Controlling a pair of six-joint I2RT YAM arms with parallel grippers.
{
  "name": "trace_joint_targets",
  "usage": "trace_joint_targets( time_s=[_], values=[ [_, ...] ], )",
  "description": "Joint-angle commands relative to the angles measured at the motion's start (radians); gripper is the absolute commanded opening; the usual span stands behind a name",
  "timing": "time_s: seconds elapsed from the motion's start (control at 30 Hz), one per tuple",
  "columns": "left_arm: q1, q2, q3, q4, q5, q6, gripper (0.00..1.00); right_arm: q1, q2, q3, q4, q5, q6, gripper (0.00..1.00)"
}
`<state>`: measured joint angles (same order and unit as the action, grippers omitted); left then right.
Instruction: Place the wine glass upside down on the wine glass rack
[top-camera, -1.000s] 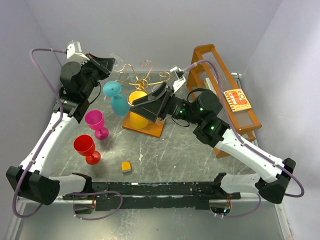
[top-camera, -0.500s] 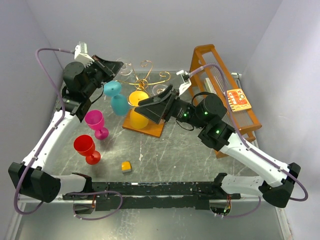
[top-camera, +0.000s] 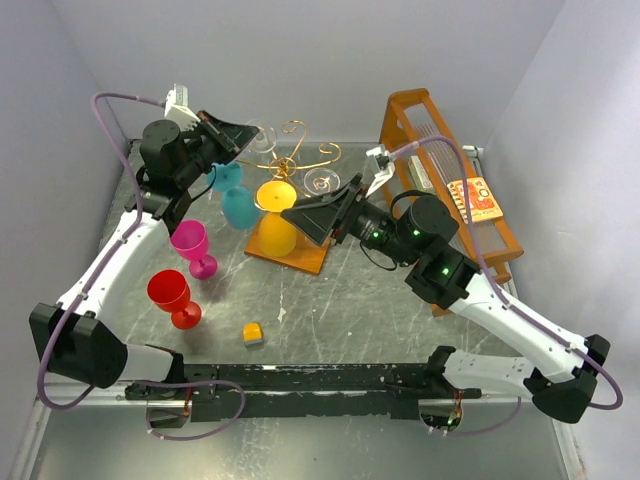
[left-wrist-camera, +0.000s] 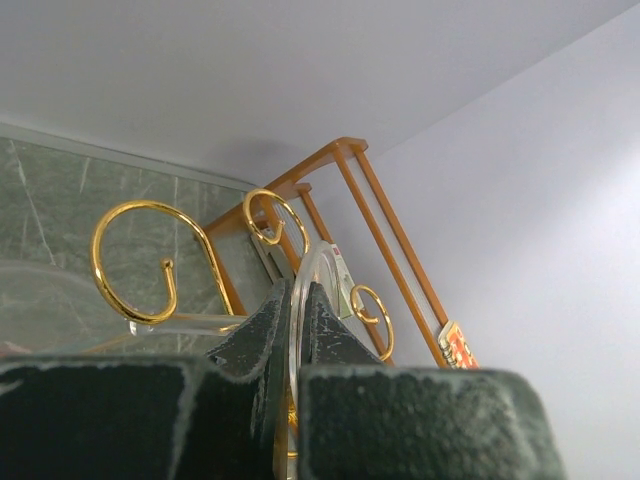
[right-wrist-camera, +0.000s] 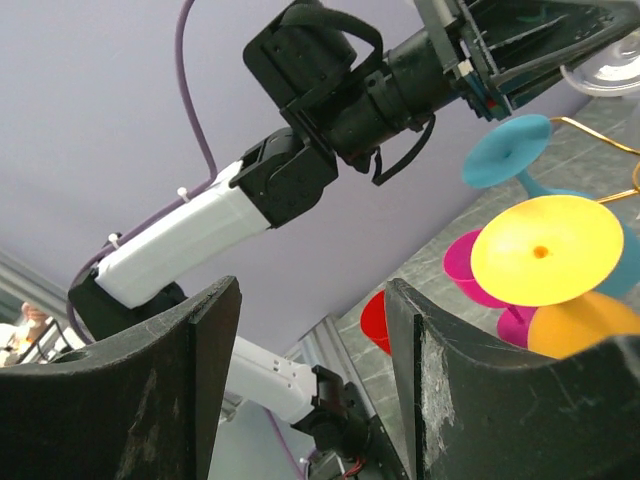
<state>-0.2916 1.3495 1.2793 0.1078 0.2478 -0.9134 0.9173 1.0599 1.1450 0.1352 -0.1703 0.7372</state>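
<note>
Arms both reach inward over the table: the left one climbs the left side and bends toward the wine glass rack, its left gripper clenched on the thin foot of the clear wine glass. The glass is held aloft just beside the gold scrolls; whether it touches the wire cannot be told. The right one stretches high from the near right, its right gripper spread wide around nothing, near an upturned yellow glass. Writing on the orange card resting on the wooden frame is too small to read.
</note>
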Motion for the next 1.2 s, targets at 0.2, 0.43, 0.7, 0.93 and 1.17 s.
trace_joint_targets(
  time_s=[0.2,0.43,0.7,0.93,1.17],
  values=[
    [0.011,0.049,0.054,0.09,0.017,-0.008,0.07,-0.005,-0.055,-0.012,-0.049,0.154,-0.033,0.58],
    [0.015,0.096,0.086,0.111,0.008,-0.021,0.07,-0.006,-0.07,-0.025,-0.043,0.19,-0.032,0.58],
    [0.019,0.094,0.101,0.096,-0.103,0.003,0.07,-0.005,-0.063,-0.014,-0.053,0.189,-0.034,0.57],
    [0.034,0.076,0.106,0.049,-0.16,0.016,0.07,-0.006,-0.062,-0.015,-0.057,0.204,-0.035,0.57],
    [0.039,0.08,0.125,0.014,-0.137,0.015,0.07,-0.005,-0.062,-0.024,-0.044,0.206,-0.027,0.57]
  ],
)
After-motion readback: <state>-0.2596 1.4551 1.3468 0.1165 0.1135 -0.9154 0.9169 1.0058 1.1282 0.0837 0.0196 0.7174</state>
